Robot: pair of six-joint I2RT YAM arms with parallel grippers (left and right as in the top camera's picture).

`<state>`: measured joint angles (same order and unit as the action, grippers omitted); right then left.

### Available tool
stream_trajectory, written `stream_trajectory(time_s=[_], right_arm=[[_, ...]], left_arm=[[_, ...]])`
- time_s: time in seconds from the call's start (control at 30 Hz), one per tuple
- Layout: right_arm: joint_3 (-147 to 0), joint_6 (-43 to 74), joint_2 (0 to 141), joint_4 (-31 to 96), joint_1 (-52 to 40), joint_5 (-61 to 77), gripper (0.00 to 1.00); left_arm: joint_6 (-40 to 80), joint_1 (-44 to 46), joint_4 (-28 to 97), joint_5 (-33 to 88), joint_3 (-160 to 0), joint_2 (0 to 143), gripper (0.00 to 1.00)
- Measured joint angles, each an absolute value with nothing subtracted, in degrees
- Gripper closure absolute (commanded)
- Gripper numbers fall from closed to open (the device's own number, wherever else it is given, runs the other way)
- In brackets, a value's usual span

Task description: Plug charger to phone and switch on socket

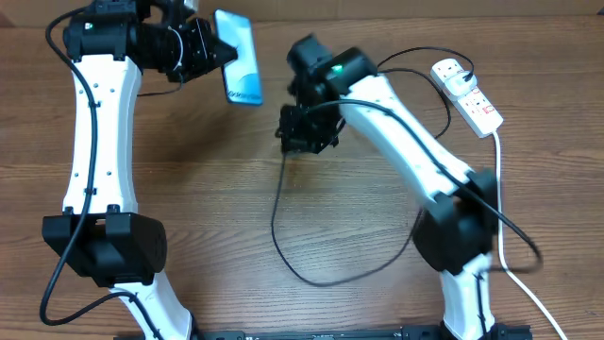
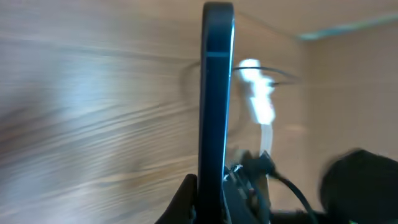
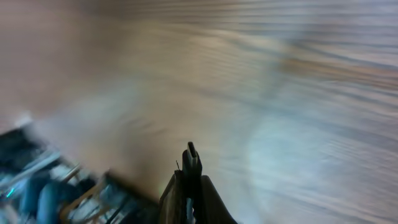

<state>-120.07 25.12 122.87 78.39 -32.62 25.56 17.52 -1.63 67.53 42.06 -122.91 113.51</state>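
At the far left, the left gripper (image 1: 209,49) had its jaws clamped on the middle of the phone (image 1: 238,57), holding it off the wooden worktop (image 1: 217,189). The left wrist view showed the phone edge-on. Just right of it, and apart from it, the right gripper (image 1: 304,132) had its jaws fully closed on the charger (image 1: 274,215) near its tip. The black cable drooped from there in a wide loop across the near worktop, and passed under the right arm. At the far right lay the socket (image 1: 472,99) with the white plug (image 1: 451,71) seated in it. A thick white cord (image 1: 498,189) trailed towards the near edge.
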Motion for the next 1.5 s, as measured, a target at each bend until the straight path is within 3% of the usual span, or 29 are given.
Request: stream_trajectory(time_s=[0.23,0.5,0.93,1.07,1.3,1.5], right_arm=[[-121.21,18.24,109.71,77.12,-32.62,35.16,0.97],[-121.51,15.81,108.27,76.99,-32.62,39.20,0.97],[-121.51,15.33,108.29,75.07,-32.60,40.23,0.97],[-121.51,15.20,108.29,76.27,-32.60,39.55,0.96],[-119.77,15.70,108.27,79.66,-34.48,31.24,0.96],[-107.90,19.70,108.29,74.26,-39.57,22.79,0.96]], left_arm=[[17.41,-3.03,65.30,59.64,-122.91,113.51,0.96],[17.39,-3.05,63.77,72.79,-122.91,113.51,0.96],[15.88,-3.05,64.66,76.05,-122.91,113.51,0.96],[16.12,-3.05,64.66,71.96,-122.91,113.51,0.96],[18.90,-3.16,68.27,49.56,-122.91,113.51,0.96],[19.62,-3.16,75.16,32.67,-122.91,113.51,0.96]])
